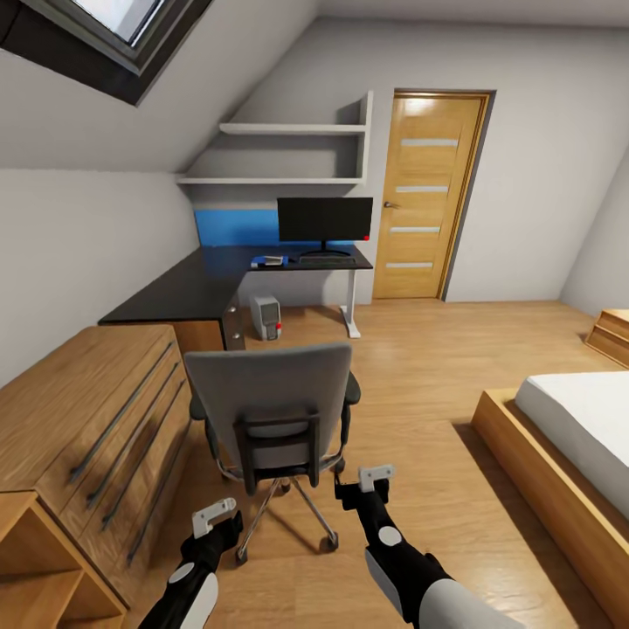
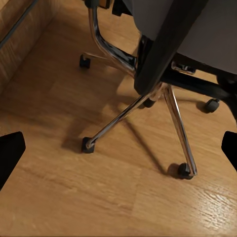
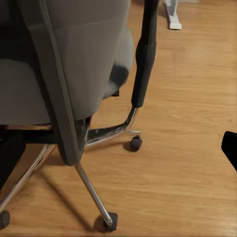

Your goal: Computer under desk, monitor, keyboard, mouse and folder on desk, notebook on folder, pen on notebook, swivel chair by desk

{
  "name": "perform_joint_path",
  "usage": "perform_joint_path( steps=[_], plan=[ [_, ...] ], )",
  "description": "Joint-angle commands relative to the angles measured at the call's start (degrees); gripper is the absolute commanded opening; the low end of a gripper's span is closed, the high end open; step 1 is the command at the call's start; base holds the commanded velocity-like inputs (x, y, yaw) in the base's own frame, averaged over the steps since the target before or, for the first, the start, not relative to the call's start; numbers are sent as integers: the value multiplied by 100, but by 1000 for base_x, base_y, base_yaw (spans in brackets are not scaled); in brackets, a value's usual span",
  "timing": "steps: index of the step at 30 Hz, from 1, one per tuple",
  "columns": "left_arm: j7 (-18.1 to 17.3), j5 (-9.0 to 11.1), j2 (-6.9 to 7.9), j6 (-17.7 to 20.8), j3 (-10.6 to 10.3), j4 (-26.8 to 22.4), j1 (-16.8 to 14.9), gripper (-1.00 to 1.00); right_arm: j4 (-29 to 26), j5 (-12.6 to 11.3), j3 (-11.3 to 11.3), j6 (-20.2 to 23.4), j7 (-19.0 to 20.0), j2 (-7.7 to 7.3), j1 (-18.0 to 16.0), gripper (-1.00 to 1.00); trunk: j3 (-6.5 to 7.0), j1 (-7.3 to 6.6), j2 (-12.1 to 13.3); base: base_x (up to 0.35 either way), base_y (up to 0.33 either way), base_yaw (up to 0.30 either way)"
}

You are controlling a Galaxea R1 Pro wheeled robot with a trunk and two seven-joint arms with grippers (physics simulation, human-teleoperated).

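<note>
Swivel chair [image 1: 269, 404], back toward the robot, well apart from the desk [image 1: 218, 281] bearing monitor [image 1: 325, 220], keyboard [image 1: 327, 259] and folder [image 1: 267, 260]; left gripper [image 1: 215, 517] and right gripper [image 1: 374, 478] spread, empty, just behind it; chair-positioning step; next: push it deskward.

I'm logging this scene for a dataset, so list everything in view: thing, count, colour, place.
swivel chair: 1, grey, mid-floor, back toward robot
desk: 1, black, left corner
monitor: 1, black, on desk
keyboard: 1, black, before monitor
folder: 1, blue, on desk, left of keyboard
computer: 1, pale grey, under desk
drawer chest: 1, wood, left
door: 1, wood, far wall
bed: 1, white, right
left gripper: open, behind chair
right gripper: open, behind chair
</note>
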Motion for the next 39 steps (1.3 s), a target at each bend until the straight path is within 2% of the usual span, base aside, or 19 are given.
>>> perform_joint_path(
  steps=[1, 7, 14, 22, 27, 39],
  plan=[
    [35, 45, 2, 3, -22, 25, -2, 100, 62, -11, 42, -51, -37, 0, -7, 100, -24, 22, -45, 0, 0, 0],
    [52, 40, -10, 2, -93, 131, -2, 100, 164, -9, 48, -104, -24, 0, -7, 100, -132, 154, -285, 0, 0, 0],
    [53, 36, -35, 17, -152, 36, -2, 100, 180, -12, 45, -112, -22, 0, -5, 100, -257, 308, -566, 0, 0, 0],
    [55, 28, -20, 57, -176, -731, -4, 100, 181, -13, 51, -120, -22, 0, -7, 100, -401, 483, -887, 0, 0, 0],
    [52, 35, -24, 70, -175, -906, -5, 100, 181, -10, 51, -121, -24, 0, -7, 100, -491, 593, -1087, 0, 0, 0],
    [59, 45, -34, 46, -354, -776, -5, 100, 173, -4, 43, -121, -30, 0, -7, 100, -706, 857, -1569, 0, 0, 0]
  ],
)
